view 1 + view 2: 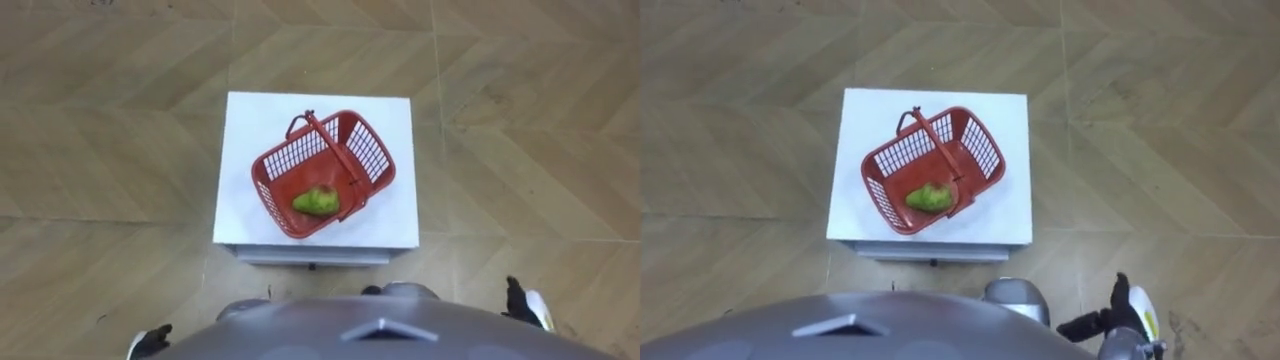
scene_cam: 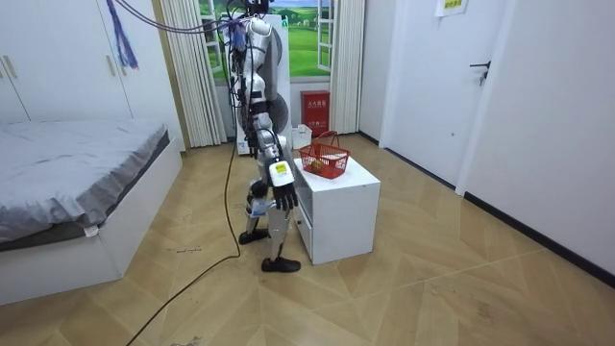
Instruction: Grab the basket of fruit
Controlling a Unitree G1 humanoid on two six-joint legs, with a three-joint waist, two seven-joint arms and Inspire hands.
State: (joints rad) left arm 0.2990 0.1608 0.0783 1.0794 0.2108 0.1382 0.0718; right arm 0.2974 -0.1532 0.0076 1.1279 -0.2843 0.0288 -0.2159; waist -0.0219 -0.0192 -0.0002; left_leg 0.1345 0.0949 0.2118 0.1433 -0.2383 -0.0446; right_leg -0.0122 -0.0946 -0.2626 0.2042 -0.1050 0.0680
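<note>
- The red fruit basket (image 1: 322,172) sits on the white table (image 1: 250,130), handle upright, a green pear (image 1: 317,201) inside.
- Left robot hand (image 1: 150,342) and right robot hand (image 1: 518,300) hang low beside the body, holding nothing; both are open.
- Judged: basket awaits a grasp; a robot hand must close round the handle.

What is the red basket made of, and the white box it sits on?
The red basket looks like moulded plastic: even colour, gridded walls, a thin stiff handle. The white cabinet seems to be smooth painted or laminated board, with a flat matte top and sharp edges; the exact material is unclear.
</note>
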